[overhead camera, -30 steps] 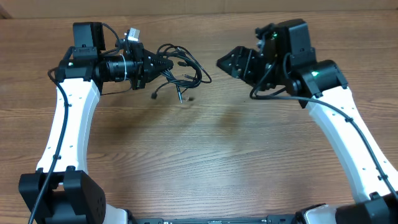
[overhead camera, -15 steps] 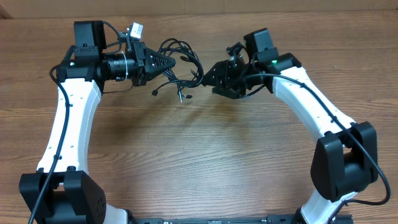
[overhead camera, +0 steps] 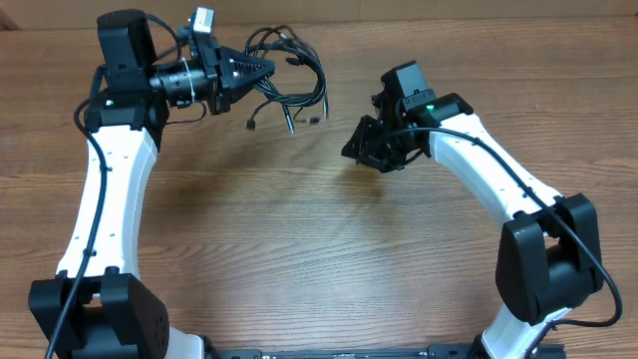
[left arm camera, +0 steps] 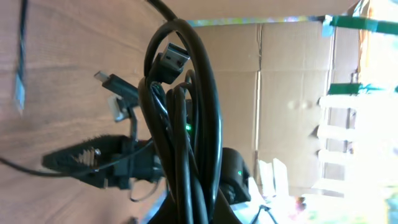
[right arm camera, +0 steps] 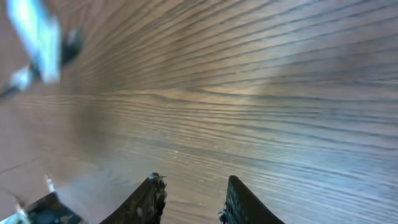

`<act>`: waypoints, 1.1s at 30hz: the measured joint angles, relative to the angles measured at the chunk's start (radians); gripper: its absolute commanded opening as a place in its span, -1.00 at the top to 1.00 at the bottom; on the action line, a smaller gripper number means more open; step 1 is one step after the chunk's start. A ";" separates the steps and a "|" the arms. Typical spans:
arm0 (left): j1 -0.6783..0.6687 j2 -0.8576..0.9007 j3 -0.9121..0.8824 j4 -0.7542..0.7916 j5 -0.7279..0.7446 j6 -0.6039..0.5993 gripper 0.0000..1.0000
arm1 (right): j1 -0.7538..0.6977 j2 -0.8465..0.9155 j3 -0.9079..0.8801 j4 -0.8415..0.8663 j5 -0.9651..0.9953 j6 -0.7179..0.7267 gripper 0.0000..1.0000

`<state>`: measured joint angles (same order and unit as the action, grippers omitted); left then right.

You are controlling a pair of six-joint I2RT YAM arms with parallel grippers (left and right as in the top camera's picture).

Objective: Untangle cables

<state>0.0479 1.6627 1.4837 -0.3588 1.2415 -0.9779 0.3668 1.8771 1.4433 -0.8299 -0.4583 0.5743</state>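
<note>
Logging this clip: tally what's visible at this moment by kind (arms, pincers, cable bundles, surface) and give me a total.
Robot arms: 2 (left arm, right arm)
Pincers: 2 (left pincer, right pincer)
Black cable tangle: 1 (single cords too knotted to count)
Wooden table: 1
Total: 6

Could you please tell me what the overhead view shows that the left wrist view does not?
Only overhead: the white arms, the right pincer apart from the cables. Only left wrist: a USB plug close up atop the loops, and cardboard boxes behind. Both: the tangled black cables clamped in the left pincer, over the wooden table.
</note>
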 measured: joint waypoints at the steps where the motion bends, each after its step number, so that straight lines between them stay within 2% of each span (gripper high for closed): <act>1: 0.000 0.000 0.000 -0.008 0.003 -0.035 0.91 | -0.002 0.000 -0.004 0.010 -0.002 -0.025 0.07; 3: 0.000 0.000 0.001 -0.053 0.002 -0.069 0.91 | -0.019 0.000 0.001 0.028 -0.105 -0.116 -0.05; 6: 0.000 -0.002 0.010 -0.234 -0.054 -0.102 0.91 | -0.030 -0.005 0.026 0.033 -0.200 -0.180 -0.05; 7: 0.000 -0.002 0.010 -0.306 -0.095 -0.108 0.91 | -0.031 -0.014 0.035 0.034 -0.223 -0.192 -0.05; 13: -0.002 -0.002 0.010 -0.475 -0.278 -0.127 0.91 | -0.031 -0.103 0.048 0.028 -0.275 -0.220 -0.05; 18: -0.002 -0.003 0.011 -0.620 -0.468 -0.280 0.91 | -0.029 -0.147 0.052 0.010 -0.312 -0.230 -0.05; 22: -0.002 -0.003 0.011 -0.660 -0.600 -0.417 0.91 | 0.003 -0.152 0.053 0.005 -0.315 -0.231 -0.04; 26: -0.018 -0.003 0.011 -0.659 -0.700 -0.560 0.91 | 0.118 -0.152 0.053 0.027 -0.207 -0.133 -0.05; 33: -0.030 -0.003 0.011 -0.623 -0.742 -0.648 0.91 | 0.298 -0.151 0.052 0.220 0.037 0.133 0.06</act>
<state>0.0181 1.6596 1.4944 -0.9821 0.4999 -1.6260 0.6651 1.7256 1.4956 -0.6102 -0.4217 0.7071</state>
